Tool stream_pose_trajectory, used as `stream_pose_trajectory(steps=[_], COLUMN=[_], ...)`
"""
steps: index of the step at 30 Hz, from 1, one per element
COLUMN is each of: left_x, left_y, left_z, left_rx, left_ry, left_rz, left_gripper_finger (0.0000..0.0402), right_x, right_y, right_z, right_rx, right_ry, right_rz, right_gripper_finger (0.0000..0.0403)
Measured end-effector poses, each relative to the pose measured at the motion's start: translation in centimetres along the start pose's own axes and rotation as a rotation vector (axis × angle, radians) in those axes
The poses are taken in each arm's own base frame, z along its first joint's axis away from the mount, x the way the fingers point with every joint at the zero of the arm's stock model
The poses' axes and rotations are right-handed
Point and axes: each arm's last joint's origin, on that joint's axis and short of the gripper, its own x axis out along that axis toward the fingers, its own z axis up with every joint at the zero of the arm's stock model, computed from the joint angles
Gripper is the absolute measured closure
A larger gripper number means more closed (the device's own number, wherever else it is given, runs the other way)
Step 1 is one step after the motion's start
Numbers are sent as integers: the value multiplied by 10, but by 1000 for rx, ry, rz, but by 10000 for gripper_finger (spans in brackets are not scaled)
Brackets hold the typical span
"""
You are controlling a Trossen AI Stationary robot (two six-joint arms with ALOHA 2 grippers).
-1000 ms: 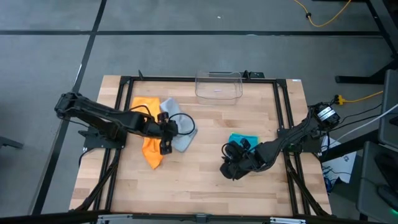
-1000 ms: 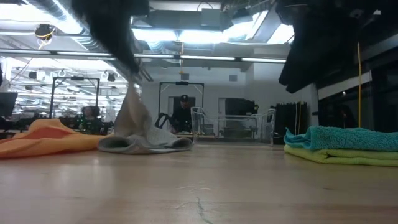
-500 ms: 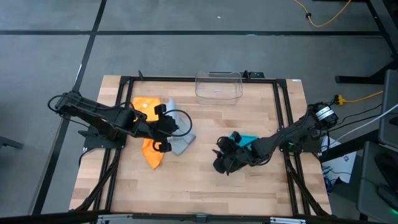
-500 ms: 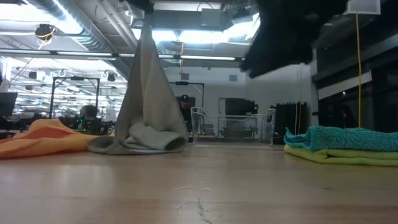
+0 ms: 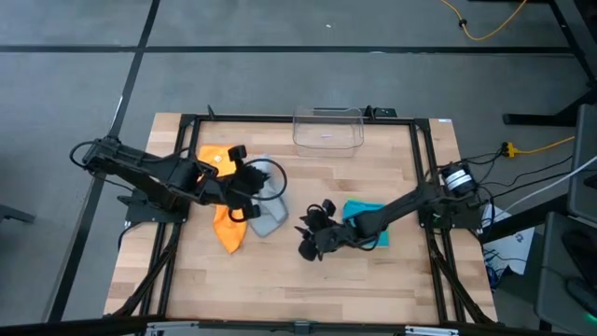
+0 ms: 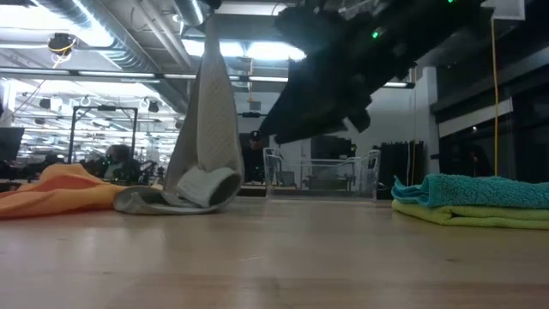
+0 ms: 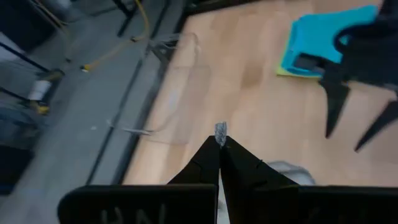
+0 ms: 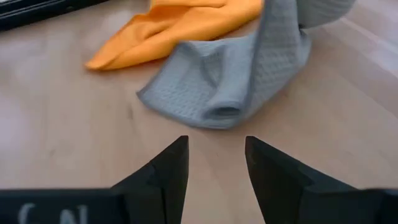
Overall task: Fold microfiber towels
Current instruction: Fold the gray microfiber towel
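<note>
Left gripper [image 5: 248, 198] fingers clenched on a corner of the light grey towel [image 6: 204, 146], lifted so its lower end rests bunched on the worktop [image 6: 274, 257] beside the orange towel [image 6: 60, 190]. Right gripper [image 8: 215, 163] fingers parted, empty, above the worktop near the grey towel. Teal towel [image 6: 472, 190] folded atop the lime green towel [image 6: 467, 216], well apart.
</note>
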Motion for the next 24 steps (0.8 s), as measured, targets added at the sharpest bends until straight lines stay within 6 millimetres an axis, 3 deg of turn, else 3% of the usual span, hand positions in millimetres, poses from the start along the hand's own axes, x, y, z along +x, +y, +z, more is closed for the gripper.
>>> stream_pose_trajectory(steps=[5, 10, 15, 24], left_x=[1, 3, 4, -14], left_y=[2, 5, 13, 38], left_z=[5, 10, 21, 49], left_rx=[13, 32, 96, 77], left_ry=[-43, -73, -133, -221], left_rz=[28, 62, 176, 236], left_gripper_finger=[401, 401, 401, 401], right_x=[21, 39, 42, 42], right_y=[-7, -8, -8, -5], right_z=[-8, -12, -13, -10], right_rx=[70, 145, 160, 177], right_ry=[-52, -72, -77, -91], right_rz=[-84, -26, -7, 35], right_gripper_finger=[242, 242, 242, 242])
